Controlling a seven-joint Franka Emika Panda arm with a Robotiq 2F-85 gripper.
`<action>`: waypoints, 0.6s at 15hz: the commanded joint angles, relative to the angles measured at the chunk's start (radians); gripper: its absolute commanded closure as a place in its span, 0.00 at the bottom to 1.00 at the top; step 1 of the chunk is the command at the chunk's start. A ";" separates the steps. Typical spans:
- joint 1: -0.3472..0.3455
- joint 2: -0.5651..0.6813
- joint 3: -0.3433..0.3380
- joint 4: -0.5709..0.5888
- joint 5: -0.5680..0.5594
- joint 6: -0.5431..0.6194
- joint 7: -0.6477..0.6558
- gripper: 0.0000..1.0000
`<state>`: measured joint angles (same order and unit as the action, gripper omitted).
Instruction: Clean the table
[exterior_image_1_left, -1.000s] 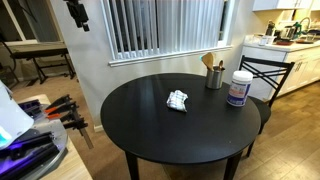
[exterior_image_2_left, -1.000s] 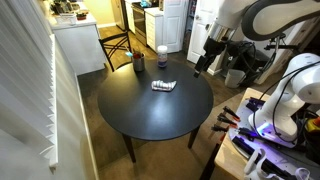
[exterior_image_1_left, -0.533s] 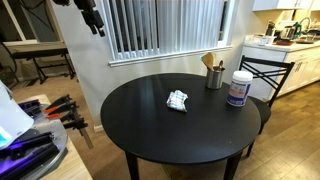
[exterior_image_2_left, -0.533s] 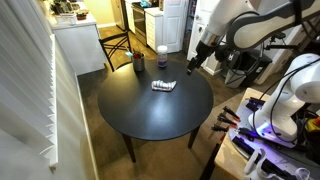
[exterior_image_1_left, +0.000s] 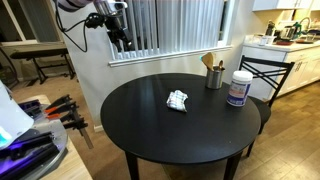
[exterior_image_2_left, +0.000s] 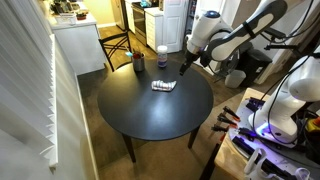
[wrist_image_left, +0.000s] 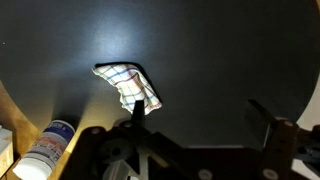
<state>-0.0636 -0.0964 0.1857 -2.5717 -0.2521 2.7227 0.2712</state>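
The round black table (exterior_image_1_left: 160, 135) fills the middle of both exterior views (exterior_image_2_left: 140, 115). A crumpled white checked cloth (exterior_image_1_left: 177, 100) lies on it near the middle, also seen in an exterior view (exterior_image_2_left: 163, 86) and in the wrist view (wrist_image_left: 128, 86). My gripper (exterior_image_1_left: 122, 40) hangs in the air over the table, well above the top, also in an exterior view (exterior_image_2_left: 186, 62). In the wrist view its two fingers (wrist_image_left: 197, 112) are spread wide apart and empty, with the cloth beside one finger.
A metal cup with wooden utensils (exterior_image_1_left: 213, 72) and a white canister with a blue label (exterior_image_1_left: 239, 88) stand on the table's far side; the canister shows in the wrist view (wrist_image_left: 45, 152). A black chair (exterior_image_1_left: 268, 75) stands behind. Window blinds (exterior_image_1_left: 165, 25), counter and clutter surround.
The arm has swung across toward the table over the last second, bringing the gripper over it. The cloth, cup and canister have not moved.
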 joint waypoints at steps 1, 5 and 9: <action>0.021 0.160 -0.039 0.140 -0.170 0.010 0.067 0.00; 0.038 0.267 -0.036 0.274 -0.285 -0.014 0.079 0.00; 0.053 0.314 -0.030 0.339 -0.292 -0.016 0.048 0.00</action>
<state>-0.0225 0.1900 0.1515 -2.2740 -0.5314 2.7207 0.3193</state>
